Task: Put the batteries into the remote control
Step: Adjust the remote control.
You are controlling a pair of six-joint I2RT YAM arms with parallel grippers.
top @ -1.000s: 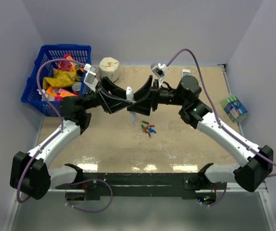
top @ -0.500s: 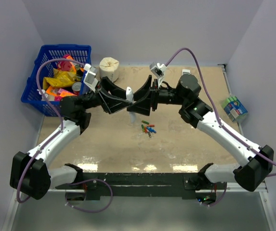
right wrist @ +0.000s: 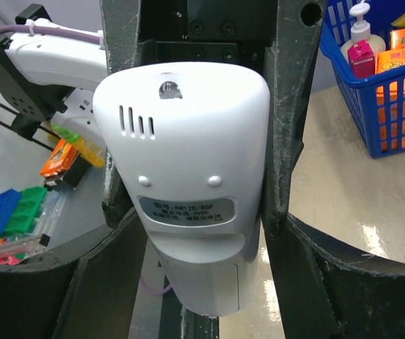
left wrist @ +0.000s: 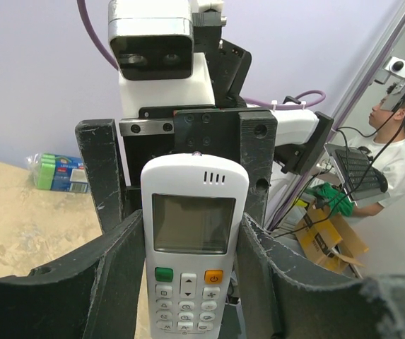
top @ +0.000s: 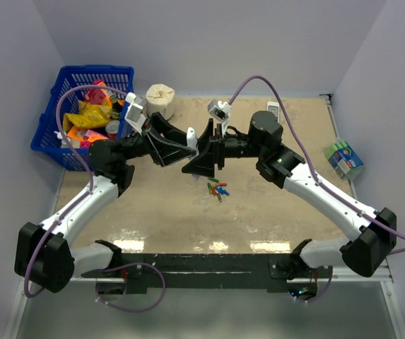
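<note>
Holding the remote control [left wrist: 194,205] clamped above mid-worktop [top: 280,205], left gripper [left wrist: 191,244] faces right gripper [right wrist: 203,222], whose fingers flank it, grip undeterminable; batteries [top: 217,189] lie below.

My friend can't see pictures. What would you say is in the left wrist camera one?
A white remote control, its screen and buttons facing the camera, is held between the left gripper's black fingers. The right gripper's fingers stand on either side just behind it. A person in a white shirt shows at the far right.
</note>
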